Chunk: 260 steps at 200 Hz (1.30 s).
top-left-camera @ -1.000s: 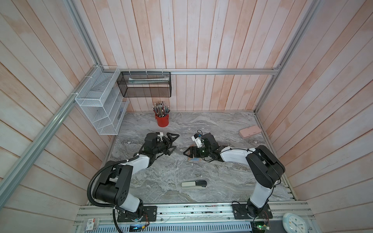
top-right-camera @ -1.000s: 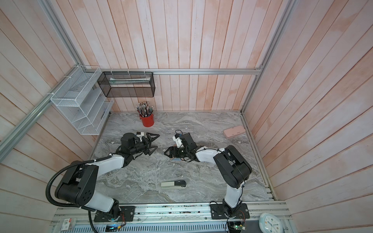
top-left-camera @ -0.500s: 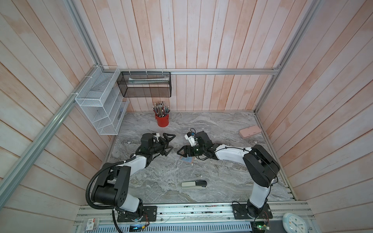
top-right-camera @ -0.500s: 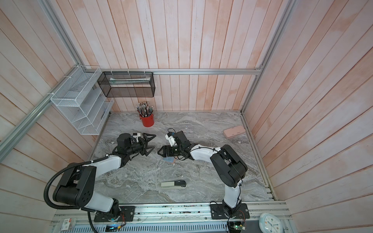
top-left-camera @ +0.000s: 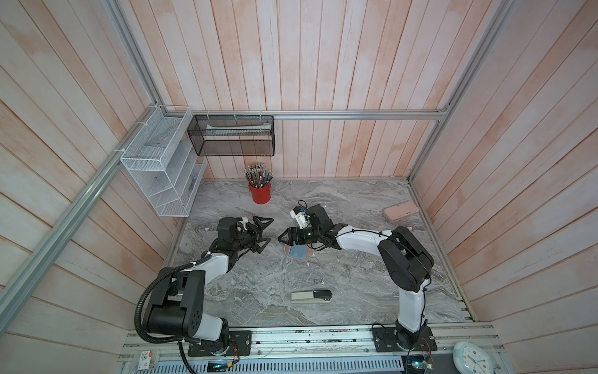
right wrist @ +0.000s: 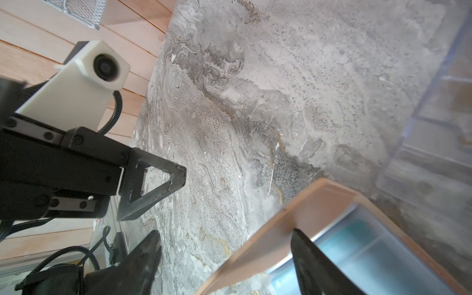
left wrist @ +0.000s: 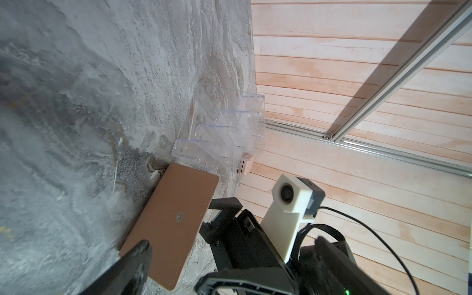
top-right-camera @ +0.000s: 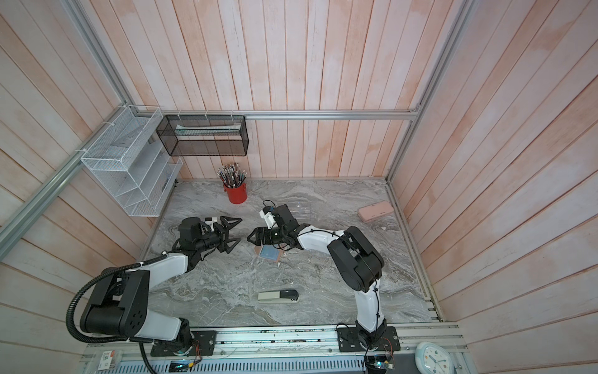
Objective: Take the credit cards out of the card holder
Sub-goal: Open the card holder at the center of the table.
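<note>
In both top views the card holder (top-left-camera: 298,254) (top-right-camera: 269,253) is seen lying opened on the table (top-left-camera: 259,285), bluish sleeves facing up. It's tucked right under the right gripper (top-left-camera: 281,239) and just past the tips of the left gripper (top-left-camera: 270,230). Both sets of jaws are spread and nothing is held by either. Only a small gap is left between the two grippers, so a bump is the thing to be watched for.

From the left wrist, the holder's tan cover (left wrist: 176,222) is seen tilted up off the table with its snap stud turned toward the left gripper. One left fingertip (left wrist: 139,255) is parked in front of its near corner. The right gripper is sat beside the cover, and a clear rack (left wrist: 224,127) is seen just beyond that.

From the right wrist, the cover's edge is straddled rather than pinched. One finger (right wrist: 309,255) is on the sleeve side, the other well clear on the outside. A teal tint is seen through the sleeves (right wrist: 370,255), but the cards can't be told apart, and none is out yet.

The step in hand is probably getting the holder pinned open. The cover is best clamped near its edge so the sleeve mouths are left free. The left jaws should be narrowed before a thin card edge is gone for. A card is best drawn along its sleeve, or the whole holder likely gets dragged.
</note>
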Available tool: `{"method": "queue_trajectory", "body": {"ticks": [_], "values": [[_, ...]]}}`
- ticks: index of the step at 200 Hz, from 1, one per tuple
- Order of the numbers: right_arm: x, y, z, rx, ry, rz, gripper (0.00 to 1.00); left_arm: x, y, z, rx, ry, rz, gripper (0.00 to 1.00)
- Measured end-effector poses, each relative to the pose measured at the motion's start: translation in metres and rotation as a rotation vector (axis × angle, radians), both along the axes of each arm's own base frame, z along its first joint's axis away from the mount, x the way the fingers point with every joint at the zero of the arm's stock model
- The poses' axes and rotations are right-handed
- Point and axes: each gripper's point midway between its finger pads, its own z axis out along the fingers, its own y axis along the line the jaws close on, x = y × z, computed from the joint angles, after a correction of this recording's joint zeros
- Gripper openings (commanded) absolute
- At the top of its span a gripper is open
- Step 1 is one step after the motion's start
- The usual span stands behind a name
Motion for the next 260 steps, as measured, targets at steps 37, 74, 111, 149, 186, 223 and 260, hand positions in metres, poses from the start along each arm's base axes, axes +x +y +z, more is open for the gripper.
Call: {"method": "queue_trajectory", "body": {"ticks": [37,74,111,149,186,223,260], "values": [[0.003,0.004,-0.012,-0.003,0.028,0.001,0.81,0.0,0.011,0.002,-0.018,0.006,0.016,1.0],[0.004,0.007,-0.015,0.001,0.039,0.0,0.81,0.002,0.019,0.004,-0.035,0.007,0.027,1.0],[0.005,0.007,-0.008,0.011,0.036,-0.003,0.81,0.001,0.02,0.005,-0.047,0.012,0.022,1.0],[0.001,0.009,0.019,0.063,0.006,0.001,0.81,0.0,0.019,0.008,-0.053,0.009,0.02,1.0],[-0.009,0.015,0.023,0.092,0.019,0.018,0.81,-0.002,0.019,0.021,-0.063,-0.019,0.019,1.0],[-0.027,0.024,0.021,0.109,0.04,0.05,0.81,-0.003,0.019,0.026,-0.071,-0.026,0.017,1.0],[-0.04,0.026,0.014,0.109,0.069,0.064,0.81,-0.002,0.018,0.031,-0.096,-0.024,0.017,1.0]]}}
